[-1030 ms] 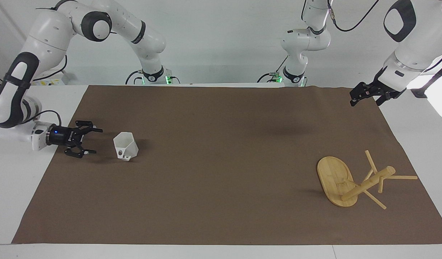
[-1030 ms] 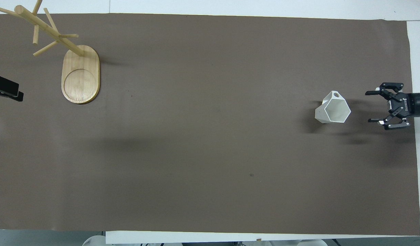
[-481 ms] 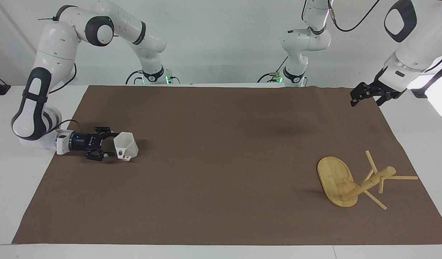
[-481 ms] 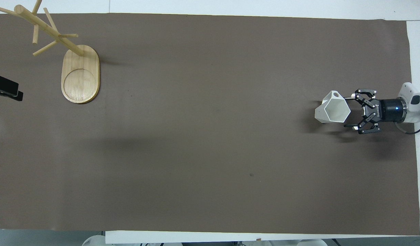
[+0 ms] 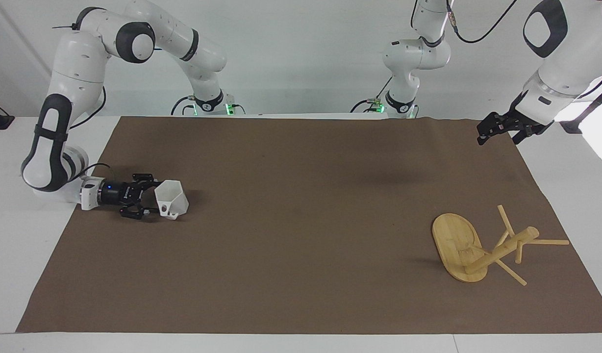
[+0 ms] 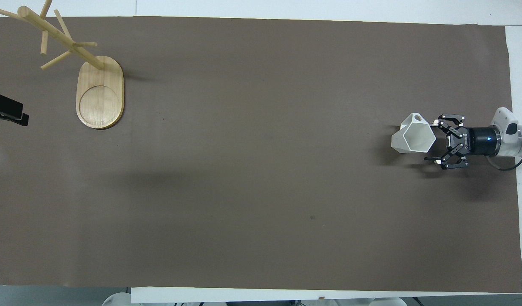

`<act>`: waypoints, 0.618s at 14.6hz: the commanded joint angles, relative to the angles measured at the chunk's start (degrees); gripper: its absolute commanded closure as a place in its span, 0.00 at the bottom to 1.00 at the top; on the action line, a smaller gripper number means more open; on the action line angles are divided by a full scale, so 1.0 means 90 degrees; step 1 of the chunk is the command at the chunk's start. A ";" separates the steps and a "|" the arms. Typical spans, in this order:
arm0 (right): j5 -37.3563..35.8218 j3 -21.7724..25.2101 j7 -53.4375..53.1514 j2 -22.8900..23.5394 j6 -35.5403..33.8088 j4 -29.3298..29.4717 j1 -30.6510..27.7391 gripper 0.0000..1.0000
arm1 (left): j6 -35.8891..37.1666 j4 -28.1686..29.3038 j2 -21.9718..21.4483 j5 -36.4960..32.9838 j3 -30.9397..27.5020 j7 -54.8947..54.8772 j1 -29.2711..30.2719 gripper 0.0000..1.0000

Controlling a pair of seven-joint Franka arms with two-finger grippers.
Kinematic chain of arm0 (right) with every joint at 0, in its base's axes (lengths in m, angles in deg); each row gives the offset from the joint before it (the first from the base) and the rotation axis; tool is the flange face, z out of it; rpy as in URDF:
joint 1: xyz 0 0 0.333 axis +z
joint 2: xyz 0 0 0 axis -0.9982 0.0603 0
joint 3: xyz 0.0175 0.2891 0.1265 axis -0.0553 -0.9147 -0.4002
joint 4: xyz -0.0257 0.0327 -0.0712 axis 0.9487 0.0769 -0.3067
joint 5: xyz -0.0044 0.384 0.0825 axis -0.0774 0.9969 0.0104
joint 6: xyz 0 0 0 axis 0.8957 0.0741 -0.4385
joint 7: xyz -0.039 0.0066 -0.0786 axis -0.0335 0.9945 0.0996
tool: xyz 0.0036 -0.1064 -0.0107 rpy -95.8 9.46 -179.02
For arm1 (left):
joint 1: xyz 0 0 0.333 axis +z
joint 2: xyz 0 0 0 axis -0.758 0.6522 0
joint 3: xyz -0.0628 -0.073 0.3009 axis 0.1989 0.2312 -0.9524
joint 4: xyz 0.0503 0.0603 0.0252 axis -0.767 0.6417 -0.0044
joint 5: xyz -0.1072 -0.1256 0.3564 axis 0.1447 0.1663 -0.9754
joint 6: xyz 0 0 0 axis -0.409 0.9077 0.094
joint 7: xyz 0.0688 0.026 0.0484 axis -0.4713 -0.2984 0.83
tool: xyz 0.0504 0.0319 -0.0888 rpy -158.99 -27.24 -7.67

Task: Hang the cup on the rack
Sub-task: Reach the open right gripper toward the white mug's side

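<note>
**Closing in on the cup at the right arm's end of the mat**

We have the right gripper (image 5: pixel 151 198) low over the brown mat (image 5: pixel 301 274), lying nearly level, its fingers spread on either side of the cup (image 5: pixel 172 198). The upper finger looks to touch the rim; whether the lower one does, we cannot tell. The cup sits tilted on the mat at the right arm's end of the table, mouth turned toward the gripper, its small looped handle (image 6: pixel 417 117) on the side farther from the robots. The rack (image 5: pixel 470 247) stands at the left arm's end, well apart from the cup, its pegs bare. The left gripper (image 5: pixel 492 130) waits in the air over the mat's corner; its fingers stand open.

To do this step well, we judge that we should grip the cup's body squarely across its outside, not at a corner, and leave the handle free, since its hole must go over a peg. The cup looks light and could slide or tip if one finger arrives first, so we close slowly.

The mat covers most of a white table (image 5: pixel 16 274), with a plain pale wall at the robots' end
</note>
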 commanded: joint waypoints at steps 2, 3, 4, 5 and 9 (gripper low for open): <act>0.0171 -0.0023 0.0265 -0.0116 0.0225 -0.0271 0.0018 0.00 | 0.0007 0.0224 -0.0203 -0.0111 0.0011 -0.0041 0.0028 0.00; 0.0171 -0.0033 0.0265 -0.0106 0.0264 -0.0300 0.0018 0.00 | 0.0007 0.0224 -0.0203 -0.0111 0.0011 -0.0041 0.0028 0.00; 0.0181 -0.0033 0.0275 -0.0116 0.0274 -0.0319 0.0076 0.00 | -0.0003 0.0215 -0.0203 -0.0111 0.0011 -0.0041 0.0018 0.00; 0.0306 -0.0033 0.0275 -0.0116 0.0275 -0.0339 0.0154 0.00 | 0.0007 0.0224 -0.0203 -0.0111 0.0011 -0.0041 -0.0001 0.00; 0.0434 -0.0033 0.0275 -0.0126 0.0450 -0.0446 0.0252 0.00 | 0.0055 0.0224 -0.0213 -0.0111 0.0011 -0.0051 0.0028 0.00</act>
